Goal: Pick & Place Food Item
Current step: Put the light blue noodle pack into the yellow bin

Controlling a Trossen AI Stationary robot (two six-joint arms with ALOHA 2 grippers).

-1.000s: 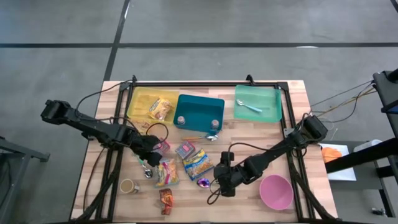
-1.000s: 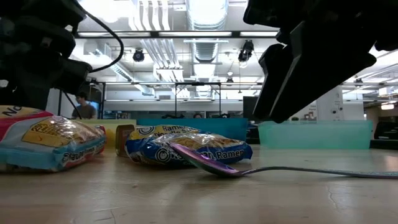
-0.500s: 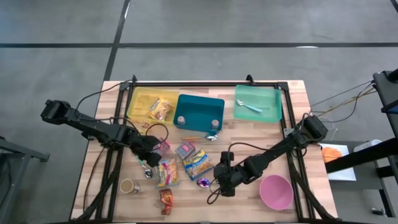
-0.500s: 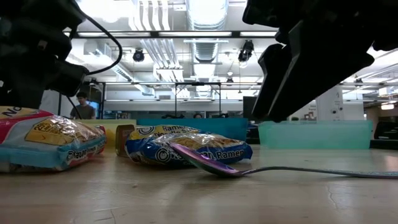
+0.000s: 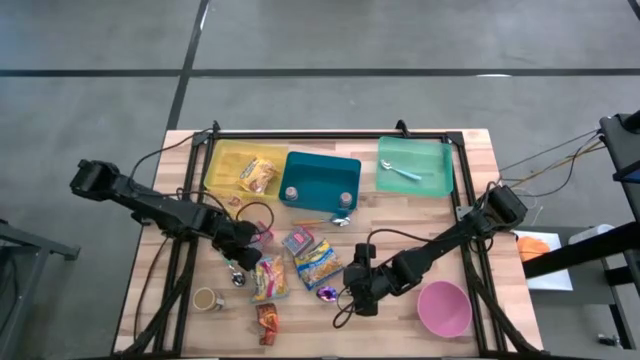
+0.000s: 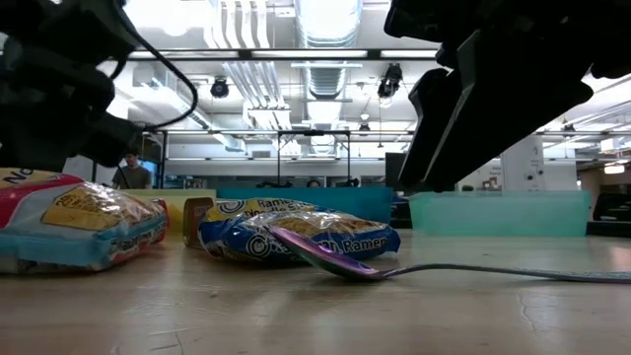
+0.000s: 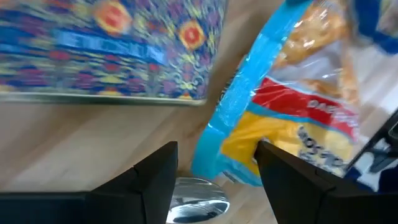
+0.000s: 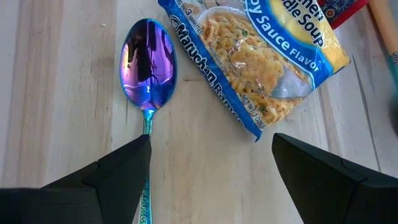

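Though blurry: wood table [image 5: 480,150], lit ceiling [image 6: 325,20].

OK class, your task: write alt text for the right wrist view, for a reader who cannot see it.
An iridescent purple spoon lies bowl-up on the wooden table beside a blue ramen noodle packet. The right pincer is open, its two dark fingers framing bare table.

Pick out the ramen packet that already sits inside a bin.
It is the yellow ramen packet lying in the yellow bin. The blue-edged packet and the red-and-blue one both lie loose on the wooden table.
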